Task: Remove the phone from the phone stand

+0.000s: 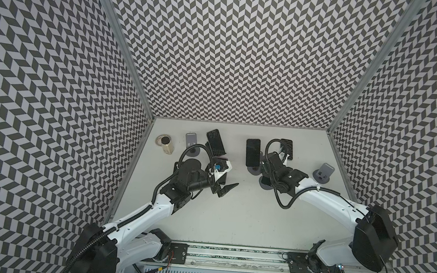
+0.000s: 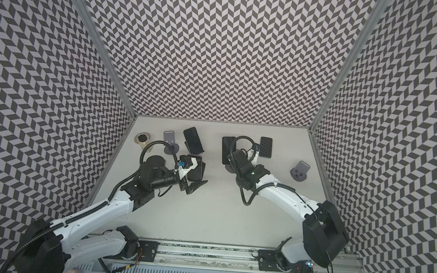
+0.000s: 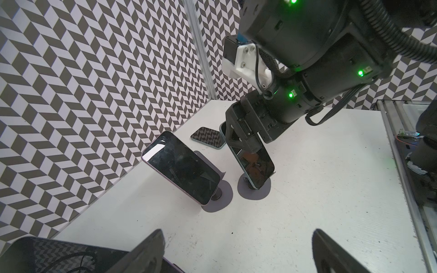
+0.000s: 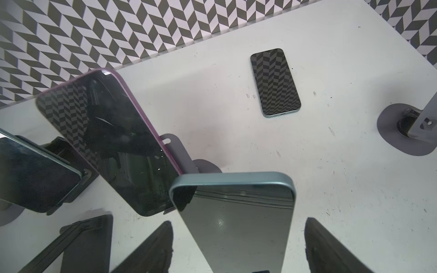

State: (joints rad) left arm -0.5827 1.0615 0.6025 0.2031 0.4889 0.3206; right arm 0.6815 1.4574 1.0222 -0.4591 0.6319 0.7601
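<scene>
My left gripper point(image 3: 238, 231) hangs open; right gripper point(image 4: 238, 221), open astride the blue-edged glass phone point(image 3: 255, 165), could topple its grey stand point(image 3: 254, 193) closing off-centre.

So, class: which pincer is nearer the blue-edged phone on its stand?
Right. The right pincer straddles the blue-edged phone, a finger either side; the left pincer hangs well apart from it.
</scene>
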